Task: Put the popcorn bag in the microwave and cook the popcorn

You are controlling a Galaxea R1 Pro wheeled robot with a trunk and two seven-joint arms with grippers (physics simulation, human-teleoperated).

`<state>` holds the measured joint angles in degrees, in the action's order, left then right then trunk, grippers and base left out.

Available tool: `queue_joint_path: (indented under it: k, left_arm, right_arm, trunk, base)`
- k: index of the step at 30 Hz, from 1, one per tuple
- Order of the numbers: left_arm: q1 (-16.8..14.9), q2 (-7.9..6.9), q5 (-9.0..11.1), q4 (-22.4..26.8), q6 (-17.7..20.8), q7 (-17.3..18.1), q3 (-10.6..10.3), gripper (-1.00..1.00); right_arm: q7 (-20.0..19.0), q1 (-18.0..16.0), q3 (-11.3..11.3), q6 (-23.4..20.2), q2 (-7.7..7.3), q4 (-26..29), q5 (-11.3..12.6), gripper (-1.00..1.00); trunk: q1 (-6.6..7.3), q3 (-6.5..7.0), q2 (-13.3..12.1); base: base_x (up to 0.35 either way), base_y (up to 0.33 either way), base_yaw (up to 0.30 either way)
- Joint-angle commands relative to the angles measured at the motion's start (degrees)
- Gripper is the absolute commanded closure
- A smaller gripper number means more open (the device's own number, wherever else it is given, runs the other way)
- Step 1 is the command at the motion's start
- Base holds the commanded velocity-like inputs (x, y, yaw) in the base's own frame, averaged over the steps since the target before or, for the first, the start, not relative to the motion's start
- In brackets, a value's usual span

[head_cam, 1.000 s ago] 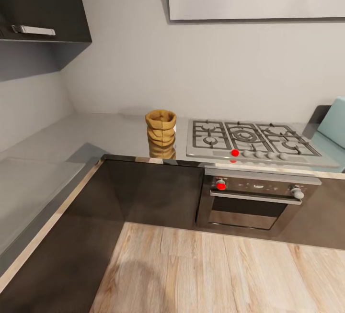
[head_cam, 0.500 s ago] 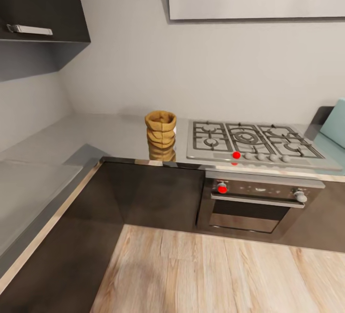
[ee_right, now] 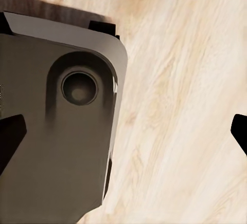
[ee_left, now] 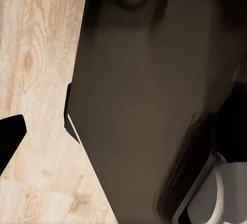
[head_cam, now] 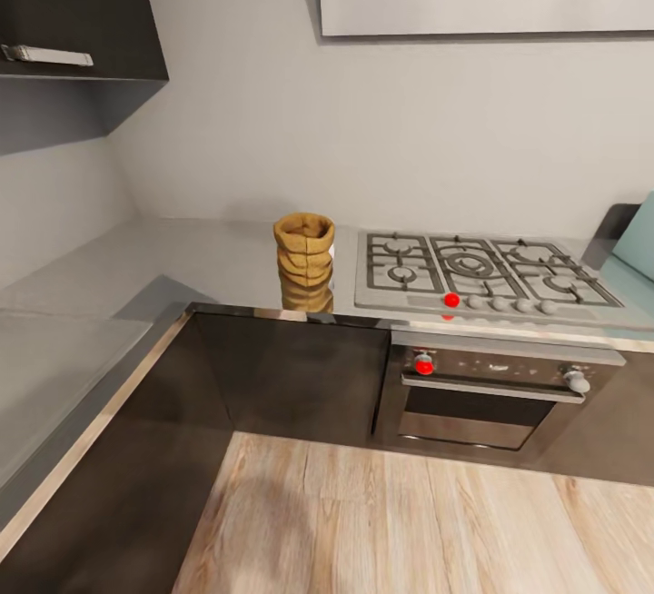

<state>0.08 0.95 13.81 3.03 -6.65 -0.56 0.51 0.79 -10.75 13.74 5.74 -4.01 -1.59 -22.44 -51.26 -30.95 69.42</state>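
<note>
Clearly the tall tan-brown crumpled paper popcorn bag (head_cam: pixel 304 250) stands upright on the glossy grey counter (head_cam: pixel 182 258), at 9 o'clock of the grey gas hob (head_cam: pixel 481 272), ready for pickup; each tool's opening cannot be told.

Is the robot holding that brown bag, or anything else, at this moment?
No, nothing is held. The popcorn bag stands alone on the countertop, beside the gas hob.

The popcorn bag (head_cam: pixel 304 246) is tan-brown with darker folds, on a glossy grey countertop (head_cam: pixel 182 258). The hob (head_cam: pixel 481 276) is grey with black grates and 1 red knob; the oven (head_cam: pixel 490 390) is dark. The floor (head_cam: pixel 409 521) shows pale wood grain, and the microwave (head_cam: pixel 639 247) is mint-blue.
</note>
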Motion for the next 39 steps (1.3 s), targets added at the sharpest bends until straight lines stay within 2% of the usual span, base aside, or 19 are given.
queue_joint_path:
  k: [1, 5, 6, 7, 8, 10, 13, 15, 16, 19, 23, 27, 30, 31, 32, 34, 36, 37, 39]
  left_arm:
    - [0.0, 0.02, 0.2, 0.0, -0.1, -0.1, 0.0, -1.0]
    - [0.0, 0.02, 0.2, 0.0, -0.1, -0.1, 0.0, -1.0]
    - [0.0, 0.02, 0.2, 0.0, -0.1, -0.1, 0.0, -1.0]
    - [0.0, 0.02, 0.2, 0.0, -0.1, -0.1, 0.0, -1.0]
    - [0.0, 0.02, 0.2, 0.0, -0.1, -0.1, 0.0, -1.0]
    - [0.0, 0.02, 0.2, 0.0, -0.1, -0.1, 0.0, -1.0]
    - [0.0, 0.08, 0.2, 0.0, -0.1, -0.1, 0.0, -1.0]
    - [0.0, 0.09, 0.2, 0.0, -0.1, -0.1, 0.0, -1.0]
    - [0.0, 0.1, 0.2, 0.0, -0.1, -0.1, 0.0, -1.0]
    - [0.0, 0.1, 0.2, 0.0, -0.1, 0.0, 0.0, -1.0]
    - [0.0, 0.1, 0.2, 0.0, -0.1, 0.0, 0.0, -1.0]
    - [0.0, 0.1, 0.2, 0.0, -0.1, 0.0, 0.0, -1.0]
    - [0.0, 0.1, 0.2, 0.0, -0.1, -0.1, 0.0, -1.0]
    - [0.0, 0.1, 0.2, 0.0, -0.1, -0.1, 0.0, -1.0]
    - [0.0, 0.1, 0.2, 0.0, -0.1, -0.1, 0.0, -1.0]
    - [0.0, 0.09, 0.2, 0.0, -0.1, 0.0, 0.0, -1.0]
    - [0.0, 0.08, 0.2, 0.0, -0.1, 0.0, 0.0, -1.0]
    - [0.0, 0.07, 0.2, 0.0, -0.1, -0.1, 0.0, -1.0]
    - [0.0, 0.06, 0.2, 0.0, -0.1, 0.0, 0.0, -1.0]
  right_arm:
    - [-0.2, -0.1, 0.4, 0.3, -0.03, -0.1, -0.7, -1.0]
    - [-0.7, -0.1, 0.4, 0.0, 0.41, 1.0, -0.7, -1.0]
    - [-0.8, -0.1, 0.3, -0.1, 1.2, 1.9, -0.8, -1.0]
    - [-0.8, -0.1, 0.3, -0.3, 2.94, 4.3, -0.9, -1.0]
    - [-0.8, -0.1, 0.3, -0.9, 3.99, 6.4, -0.9, -1.0]
    - [-0.8, -0.1, 0.2, -5.3, 5.66, 12.4, -1.0, -1.0]
    - [-0.9, -0.1, 0.2, -15.6, 9.08, 25.8, -0.8, -1.0]
    - [-1.1, 0.0, -0.2, -20.5, 10.31, 32.3, -0.7, -1.0]
    - [-1.5, 0.1, -1.5, -23.8, 10.96, 35.8, -0.7, -1.0]
    - [-2.2, -0.4, -5.4, -31.3, 11.71, 40.2, -0.3, -1.0]
    - [-2.6, -6.5, -6.7, -39.4, 14.0, 43.7, -0.1, -1.0]
    - [-3.8, -14.7, -6.8, -50.1, 14.0, 49.6, 0.1, -1.0]
    - [-5.2, -19.4, -6.9, -56.8, 14.0, 53.5, 0.3, -1.0]
    - [-6.7, -25.0, -6.9, -62.8, 14.0, 55.3, 0.4, -1.0]
    - [-7.2, -27.4, -6.9, -64.8, 14.0, 55.6, 0.4, -1.0]
    - [-7.5, -33.0, -6.9, -65.7, 14.0, 55.8, 0.4, -1.0]
    - [-7.6, -36.8, -7.0, -65.7, 14.0, 55.9, 0.4, -1.0]
    - [-7.6, -42.1, -7.0, -65.7, 14.0, 55.8, 0.4, -1.0]
    - [-7.6, -45.9, -7.0, -65.7, 14.0, 55.8, 0.4, -1.0]
  trunk:
    - [0.0, -0.04, 0.0]
    - [0.0, -0.04, 0.0]
    - [0.0, -0.04, 0.0]
    - [0.0, -0.04, 0.0]
    - [0.0, -0.04, 0.0]
    - [0.0, -0.04, 0.0]
    - [0.0, -0.04, 0.0]
    - [0.0, -0.04, 0.0]
    - [0.0, -0.04, 0.0]
    - [0.0, -0.04, 0.0]
    - [0.0, -0.04, 0.0]
    - [0.0, -0.04, 0.0]
    - [0.0, -0.04, 0.0]
    - [0.0, -0.04, 0.0]
    - [0.0, -0.04, 0.0]
    - [0.0, -0.04, 0.0]
    - [0.0, -0.04, 0.0]
    - [0.0, -0.04, 0.0]
    - [0.0, -0.04, 0.0]
  base:
    - [0.001, 0.0, 0.0]
    - [0.0, 0.0, 0.0]
    - [0.0, 0.0, 0.0]
    - [0.0, 0.0, 0.0]
    - [0.0, 0.0, 0.0]
    - [0.0, 0.0, 0.0]
    - [0.0, 0.0, 0.0]
    - [0.0, 0.0, 0.0]
    - [0.0, 0.0, 0.0]
    - [0.0, 0.0, 0.0]
    - [0.0, 0.0, 0.0]
    - [0.0, 0.0, 0.0]
    - [0.0, 0.0, 0.0]
    - [0.0, 0.0, 0.0]
    - [0.0, 0.0, 0.0]
    - [0.0, 0.0, 0.0]
    - [0.0, 0.0, 0.0]
    - [0.0, 0.0, 0.0]
    - [0.0, 0.0, 0.0]
